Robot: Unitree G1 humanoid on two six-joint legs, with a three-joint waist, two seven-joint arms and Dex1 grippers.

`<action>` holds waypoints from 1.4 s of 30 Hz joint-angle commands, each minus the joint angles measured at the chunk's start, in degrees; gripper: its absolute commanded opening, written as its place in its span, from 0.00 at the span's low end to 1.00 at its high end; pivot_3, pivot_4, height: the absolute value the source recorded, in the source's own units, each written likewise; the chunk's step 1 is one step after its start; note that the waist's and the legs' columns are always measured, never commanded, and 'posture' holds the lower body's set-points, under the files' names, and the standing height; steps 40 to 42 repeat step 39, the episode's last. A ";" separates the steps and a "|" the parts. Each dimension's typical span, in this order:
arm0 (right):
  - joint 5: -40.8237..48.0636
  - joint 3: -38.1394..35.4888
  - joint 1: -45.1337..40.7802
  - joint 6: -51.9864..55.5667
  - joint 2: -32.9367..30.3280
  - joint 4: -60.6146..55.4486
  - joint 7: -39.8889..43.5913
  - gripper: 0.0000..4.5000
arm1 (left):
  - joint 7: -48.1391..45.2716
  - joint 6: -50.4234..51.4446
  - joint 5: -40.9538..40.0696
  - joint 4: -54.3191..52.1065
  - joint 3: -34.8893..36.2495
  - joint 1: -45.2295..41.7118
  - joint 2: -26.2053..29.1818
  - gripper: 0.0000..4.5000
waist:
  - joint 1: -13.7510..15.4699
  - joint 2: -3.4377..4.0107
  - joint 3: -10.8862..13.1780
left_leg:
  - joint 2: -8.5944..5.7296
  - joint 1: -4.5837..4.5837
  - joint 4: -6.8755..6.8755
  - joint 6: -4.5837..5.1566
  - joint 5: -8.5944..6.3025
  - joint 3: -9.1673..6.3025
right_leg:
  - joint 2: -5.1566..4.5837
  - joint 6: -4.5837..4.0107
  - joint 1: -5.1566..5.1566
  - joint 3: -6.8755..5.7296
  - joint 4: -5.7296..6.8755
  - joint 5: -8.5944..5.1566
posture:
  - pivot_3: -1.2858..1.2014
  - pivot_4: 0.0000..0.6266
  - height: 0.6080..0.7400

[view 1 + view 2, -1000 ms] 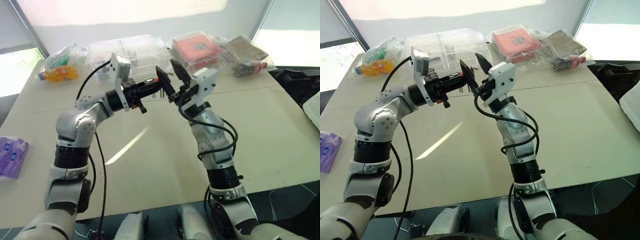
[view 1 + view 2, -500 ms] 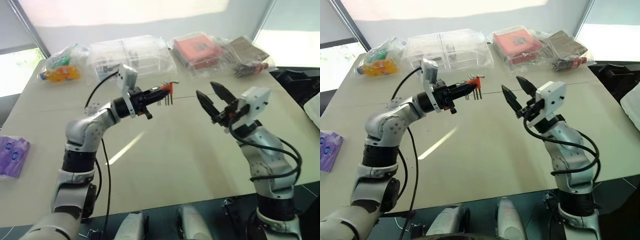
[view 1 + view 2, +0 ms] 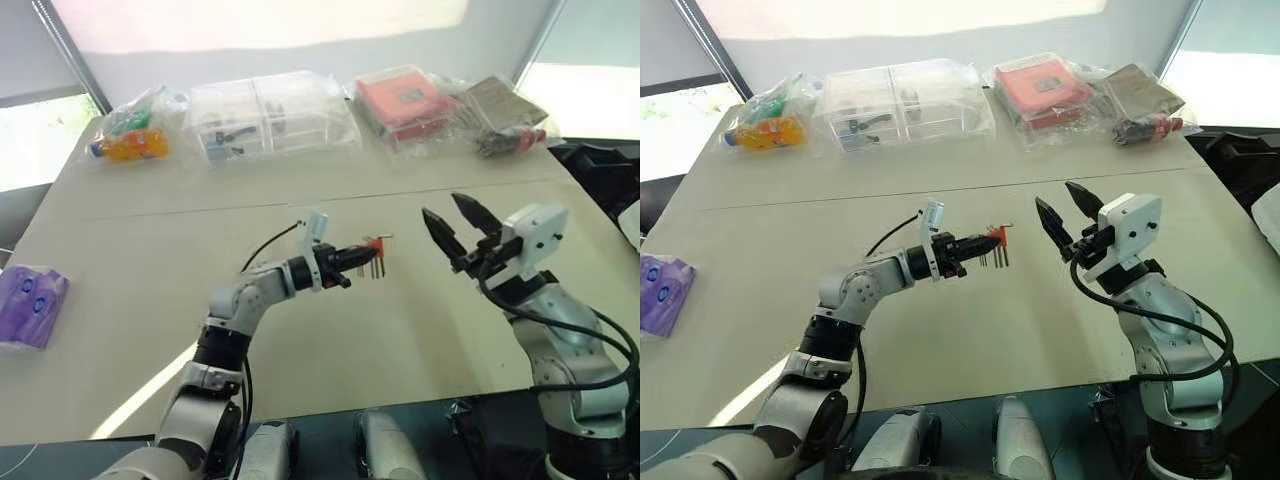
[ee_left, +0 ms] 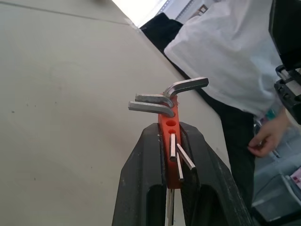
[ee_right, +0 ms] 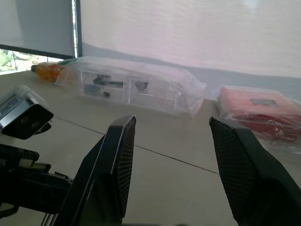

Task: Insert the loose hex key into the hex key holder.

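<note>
Left gripper (image 3: 362, 254) clamps the hex key holder (image 3: 378, 246) low over the table (image 3: 300, 330); right gripper (image 3: 452, 216) stands spread and empty.

Nearest, the left gripper's two black fingers (image 4: 141, 179) are clenched on the red-orange holder, with short dark keys hanging below it and bent key ends sticking out at its far end. Whether the loose hex key (image 4: 188, 86) is the topmost bent one there, I cannot tell for sure. Off to its right, well apart, the right gripper's fingers (image 5: 115, 160) are parted with nothing between them. Farther back along the table's edge lie a clear plastic box (image 3: 270, 110), a red box in a bag (image 3: 405, 100), and a bag of orange items (image 3: 130, 140). A purple packet (image 3: 30, 305) lies at the left edge.
</note>
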 commanded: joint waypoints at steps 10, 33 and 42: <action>-1.61 1.34 -0.61 -1.13 0.30 -2.36 -1.50 0.59 | 1.60 3.21 0.41 2.65 1.86 0.90 0.60 0.61 | 0.06 0.00 0.00 | -0.01 0.01 0.00 -0.10 0.06 -0.01 | -0.01 0.00 0.02 -0.01 0.00 0.00 | 0.52 0.24 1.00; 0.03 -0.67 -3.56 -0.31 -26.51 10.73 28.31 0.59 | -14.78 -22.42 17.20 -13.63 -5.56 -3.11 25.17 0.99 | 1.06 0.01 0.00 | 0.01 0.08 0.02 0.08 -0.04 0.01 | -0.01 0.00 0.18 -0.03 -0.14 0.00 | 0.52 0.24 1.00; 0.93 -0.71 -5.94 0.14 -32.83 12.34 35.37 0.59 | -21.69 -16.21 11.09 -21.12 -2.87 -1.33 33.03 0.99 | 1.02 0.01 0.01 | 0.04 0.07 0.03 0.15 -0.08 -0.01 | -0.01 0.00 0.20 -0.05 -0.16 0.00 | 0.52 0.24 1.00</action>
